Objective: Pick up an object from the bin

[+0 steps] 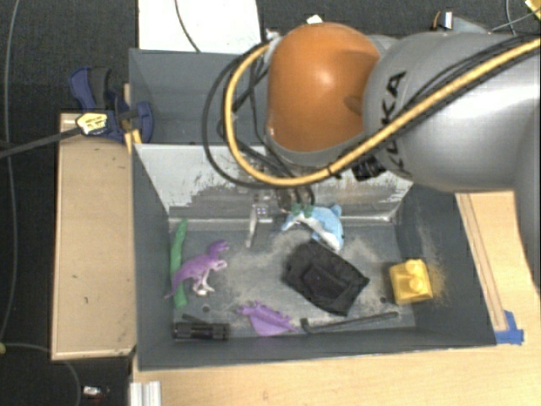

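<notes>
- The orange cover [321, 87] on the arm's wrist is seen nearest the camera, ringed by yellow and black cables, above the back of the grey bin [444, 307].
- Below it the gripper [277, 214] is shown low over the bin's back edge, its fingers spread, with nothing seen between them.
- A pale blue-and-white thing [321, 224] is pictured just beside the gripper, on the view's right, near the back wall; its kind cannot be made out.
- It is judged light and probably soft or crumpled, so a hold across its narrow middle is advised, with little squeeze needed.
- A black crumpled thing [324, 279] is seen just in front of it, and may be caught by a wide grip.
- A purple dinosaur [203, 269] and a yellow block [410, 280] are left well apart, at either side.
</notes>
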Controlling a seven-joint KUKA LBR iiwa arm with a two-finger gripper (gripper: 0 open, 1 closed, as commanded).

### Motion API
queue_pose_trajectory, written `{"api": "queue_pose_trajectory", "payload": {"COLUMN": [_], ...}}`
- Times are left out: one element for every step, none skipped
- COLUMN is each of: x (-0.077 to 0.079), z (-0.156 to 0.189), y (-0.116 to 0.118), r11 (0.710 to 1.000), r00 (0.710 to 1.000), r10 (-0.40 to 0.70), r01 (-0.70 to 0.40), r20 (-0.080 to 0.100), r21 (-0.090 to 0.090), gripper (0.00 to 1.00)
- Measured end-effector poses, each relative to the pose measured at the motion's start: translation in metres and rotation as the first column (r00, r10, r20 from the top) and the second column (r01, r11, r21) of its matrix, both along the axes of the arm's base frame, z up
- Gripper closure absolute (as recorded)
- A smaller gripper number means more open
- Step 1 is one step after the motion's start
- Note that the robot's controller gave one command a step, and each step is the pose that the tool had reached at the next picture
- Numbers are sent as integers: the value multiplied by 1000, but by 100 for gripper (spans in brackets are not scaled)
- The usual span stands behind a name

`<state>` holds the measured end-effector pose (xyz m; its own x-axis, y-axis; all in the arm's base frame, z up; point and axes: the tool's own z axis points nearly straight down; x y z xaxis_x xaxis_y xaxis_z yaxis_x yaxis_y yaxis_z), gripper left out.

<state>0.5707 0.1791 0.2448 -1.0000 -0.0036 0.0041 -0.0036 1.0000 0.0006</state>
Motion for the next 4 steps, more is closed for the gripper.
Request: {"api": "queue_pose_trajectory", "payload": {"x": [2,0,-4,-13], "z": [4,-82,-84,-129], "y": [-1,23,71,71], "r11": [1000,963,892,780], "r00": [1000,962,892,780], "r10": [-6,271,452,626], "r01": [6,-271,-453,-626], "r20": [8,10,16,6], "r21": [1,0,-1,-3], "gripper": [0,0,0,0]}}
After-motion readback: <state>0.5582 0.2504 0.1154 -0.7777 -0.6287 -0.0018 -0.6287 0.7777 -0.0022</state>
